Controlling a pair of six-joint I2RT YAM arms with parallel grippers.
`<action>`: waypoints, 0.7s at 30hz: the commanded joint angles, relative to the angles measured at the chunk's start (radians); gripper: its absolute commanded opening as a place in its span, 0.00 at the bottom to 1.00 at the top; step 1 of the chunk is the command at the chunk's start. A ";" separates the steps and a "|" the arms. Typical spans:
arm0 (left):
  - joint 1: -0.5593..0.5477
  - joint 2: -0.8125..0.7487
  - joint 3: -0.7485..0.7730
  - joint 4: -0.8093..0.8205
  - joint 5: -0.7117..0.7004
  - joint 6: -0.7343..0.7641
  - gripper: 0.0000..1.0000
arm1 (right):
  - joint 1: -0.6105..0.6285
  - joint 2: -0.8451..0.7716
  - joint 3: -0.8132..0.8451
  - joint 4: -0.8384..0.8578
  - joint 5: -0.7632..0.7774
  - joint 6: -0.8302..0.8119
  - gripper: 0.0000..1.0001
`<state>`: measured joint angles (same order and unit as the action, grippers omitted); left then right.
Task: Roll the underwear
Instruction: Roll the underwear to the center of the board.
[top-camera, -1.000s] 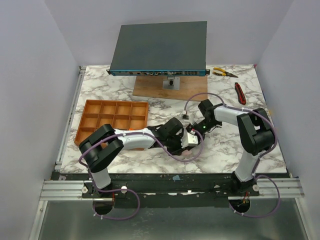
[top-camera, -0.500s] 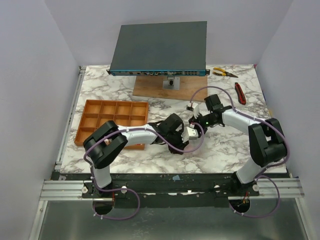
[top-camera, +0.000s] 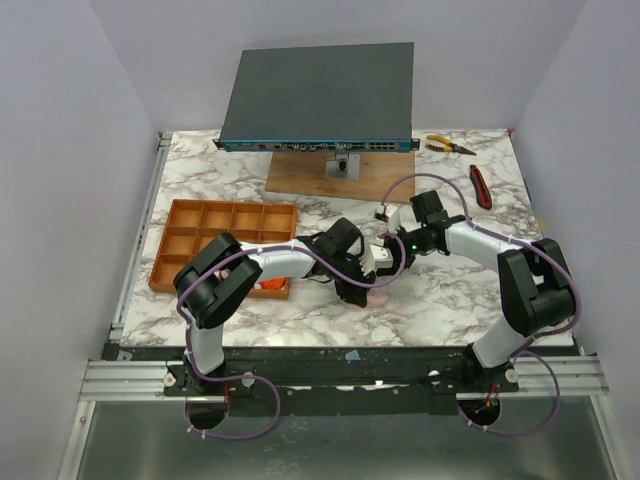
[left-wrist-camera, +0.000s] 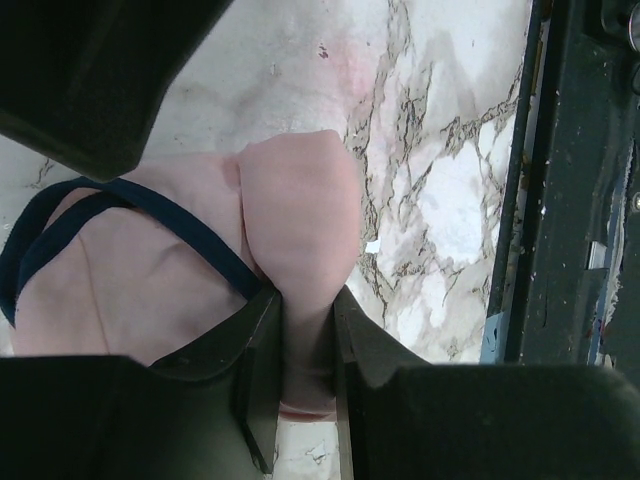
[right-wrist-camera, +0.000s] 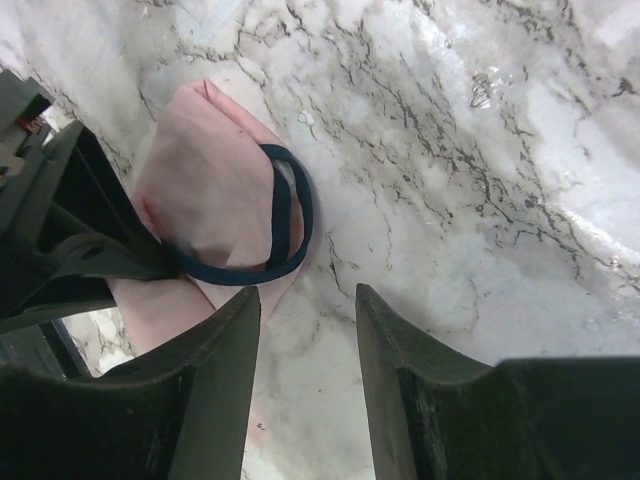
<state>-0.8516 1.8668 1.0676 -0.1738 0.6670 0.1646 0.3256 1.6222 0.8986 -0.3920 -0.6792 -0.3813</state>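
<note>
The pale pink underwear with dark edging (left-wrist-camera: 300, 220) lies partly rolled on the marble table, just under both wrists in the top view (top-camera: 368, 294). My left gripper (left-wrist-camera: 305, 330) is shut on the rolled end of the pink underwear. My right gripper (right-wrist-camera: 308, 300) is open and empty, hovering just beside the pink underwear (right-wrist-camera: 215, 180), whose dark band loops out toward it. An orange garment (top-camera: 268, 285) shows at the tray's near right corner. The other garments are out of view.
The orange-brown compartment tray (top-camera: 190, 240) sits at the left. A dark flat box on a wooden board (top-camera: 320, 95) stands at the back. Pliers (top-camera: 447, 146) and a red-handled tool (top-camera: 480, 185) lie at the back right. The table's near edge rail (left-wrist-camera: 560, 180) is close to the left gripper.
The right gripper has moved back from the near edge toward the table's middle. The left arm still has its wrist right of the tray; the pink underwear now shows beneath it.
</note>
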 joint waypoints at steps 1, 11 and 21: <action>0.006 0.065 -0.026 -0.092 -0.086 0.018 0.00 | 0.014 0.026 -0.027 0.051 0.027 0.015 0.46; 0.005 0.066 -0.024 -0.097 -0.087 0.023 0.00 | 0.092 0.028 -0.041 0.124 0.125 0.077 0.47; 0.005 0.065 -0.023 -0.095 -0.097 0.020 0.00 | 0.164 0.049 -0.032 0.137 0.209 0.102 0.47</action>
<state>-0.8513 1.8683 1.0714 -0.1814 0.6666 0.1711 0.4652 1.6489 0.8661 -0.2718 -0.5194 -0.2955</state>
